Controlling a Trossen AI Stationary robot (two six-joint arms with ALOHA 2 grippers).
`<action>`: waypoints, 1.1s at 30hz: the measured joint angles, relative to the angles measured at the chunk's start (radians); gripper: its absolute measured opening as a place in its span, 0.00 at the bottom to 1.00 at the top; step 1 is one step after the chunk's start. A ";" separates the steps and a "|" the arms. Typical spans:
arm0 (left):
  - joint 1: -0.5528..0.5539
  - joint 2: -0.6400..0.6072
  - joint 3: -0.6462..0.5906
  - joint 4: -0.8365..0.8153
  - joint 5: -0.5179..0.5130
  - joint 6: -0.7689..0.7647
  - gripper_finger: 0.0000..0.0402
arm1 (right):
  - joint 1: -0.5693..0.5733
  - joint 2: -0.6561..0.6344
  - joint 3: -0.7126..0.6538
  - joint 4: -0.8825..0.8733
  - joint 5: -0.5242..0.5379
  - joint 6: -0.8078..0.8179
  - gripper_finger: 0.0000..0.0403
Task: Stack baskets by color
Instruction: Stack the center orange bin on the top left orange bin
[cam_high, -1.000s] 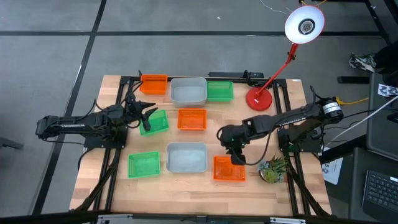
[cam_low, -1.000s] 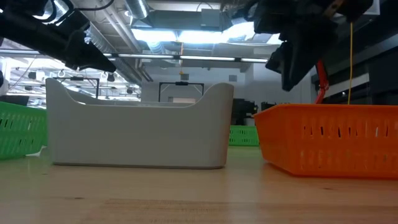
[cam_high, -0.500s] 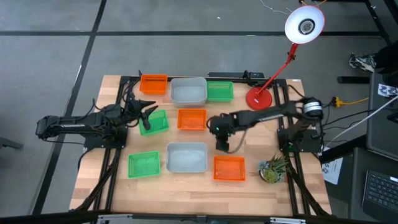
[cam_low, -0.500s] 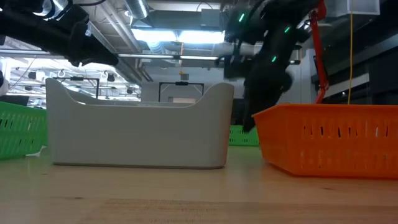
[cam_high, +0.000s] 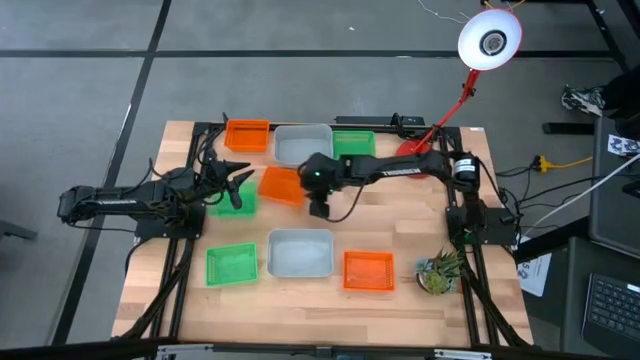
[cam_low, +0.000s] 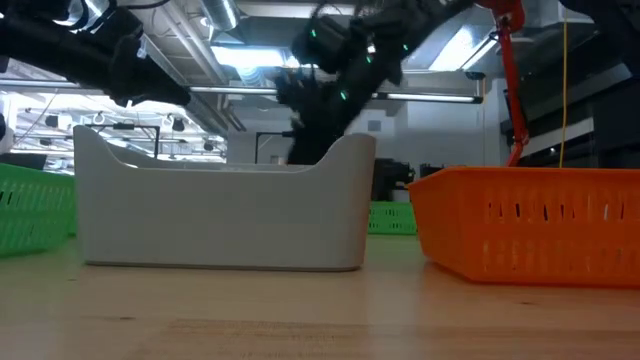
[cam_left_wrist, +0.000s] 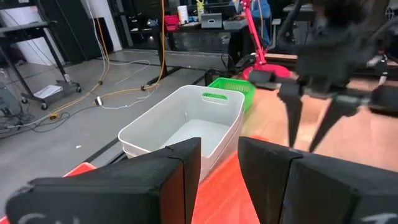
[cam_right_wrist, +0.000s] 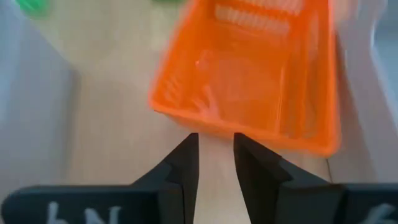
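An orange basket (cam_high: 281, 186) lies askew at mid-table, its left end beside the right edge of a green basket (cam_high: 238, 203). My right gripper (cam_high: 312, 198) stands at the orange basket's right side, slanting down, fingers a little apart with nothing between them. My left gripper (cam_high: 236, 188) hovers level above the green basket, open and holding nothing. Other baskets rest on their bases: orange (cam_high: 247, 134), grey (cam_high: 303, 147) and green (cam_high: 353, 146) at the far edge; green (cam_high: 232, 265), grey (cam_high: 300, 253) and orange (cam_high: 368, 270) at the near edge. My right gripper meets the orange basket at the outer face of the wall nearest it (cam_right_wrist: 214, 129), with both fingertips (cam_right_wrist: 189, 144) up near that wall's rim. The fingers come from the table's right side, slanting down. The basket sits turned askew.
A red desk lamp stands at the far right, its base (cam_high: 412, 160) partly behind my right arm and its head (cam_high: 490, 40) beyond the table. A small potted plant (cam_high: 438, 271) sits at the near right. Bare wood shows right of the middle.
My right gripper has swept from above the near-right orange basket toward the far left, to mid-table, and has sunk a little. The middle orange basket has slid left and turned, ending beside the green basket.
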 joint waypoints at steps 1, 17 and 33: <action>0.000 0.000 0.000 -0.001 0.000 0.000 0.25 | 0.004 0.000 0.024 -0.008 -0.012 -0.007 0.25; 0.000 0.168 0.061 -0.125 0.167 -0.113 0.25 | 0.040 -0.118 0.138 -0.879 0.104 0.125 0.25; 0.059 0.788 0.635 -0.738 0.196 0.082 0.25 | 0.054 -0.784 -0.439 -0.707 -0.010 0.343 0.25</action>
